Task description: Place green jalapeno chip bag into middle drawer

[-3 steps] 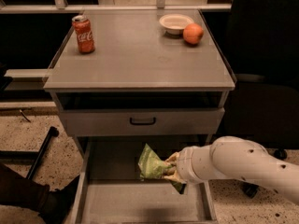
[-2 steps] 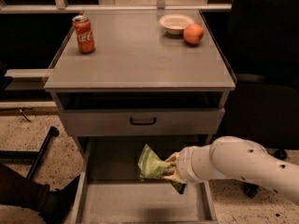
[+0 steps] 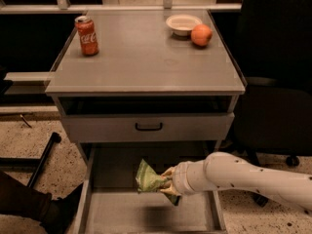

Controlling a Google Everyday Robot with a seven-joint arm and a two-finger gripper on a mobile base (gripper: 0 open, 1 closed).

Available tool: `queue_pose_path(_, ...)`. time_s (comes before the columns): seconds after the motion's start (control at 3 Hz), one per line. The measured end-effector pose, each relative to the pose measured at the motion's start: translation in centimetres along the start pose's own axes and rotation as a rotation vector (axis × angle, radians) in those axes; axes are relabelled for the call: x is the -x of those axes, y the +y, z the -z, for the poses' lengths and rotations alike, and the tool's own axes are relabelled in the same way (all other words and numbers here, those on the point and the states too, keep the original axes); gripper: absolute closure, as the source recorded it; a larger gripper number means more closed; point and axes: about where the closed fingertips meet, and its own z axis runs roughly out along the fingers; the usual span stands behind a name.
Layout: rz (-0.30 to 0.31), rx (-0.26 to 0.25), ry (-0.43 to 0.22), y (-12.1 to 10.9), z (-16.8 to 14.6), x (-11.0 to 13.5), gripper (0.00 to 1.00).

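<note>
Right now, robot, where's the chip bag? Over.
End effector shut on green jalapeno chip bag. Bag held over open middle drawer, not released. Nothing seen in the way.

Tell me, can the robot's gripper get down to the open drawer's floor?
Probably yes. The gripper, holding the green jalapeno chip bag, is right above the pulled-out middle drawer, with nothing seen between.
</note>
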Motion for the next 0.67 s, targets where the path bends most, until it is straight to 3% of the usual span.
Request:
queue_pose_path(0.33,-0.007,0.009,-0.062,0.5,-5.9,-1.2,1.00)
queue_pose_path(0.67,-0.034,-0.010,-0.112,1.2,-9.6,-2.1,1.00)
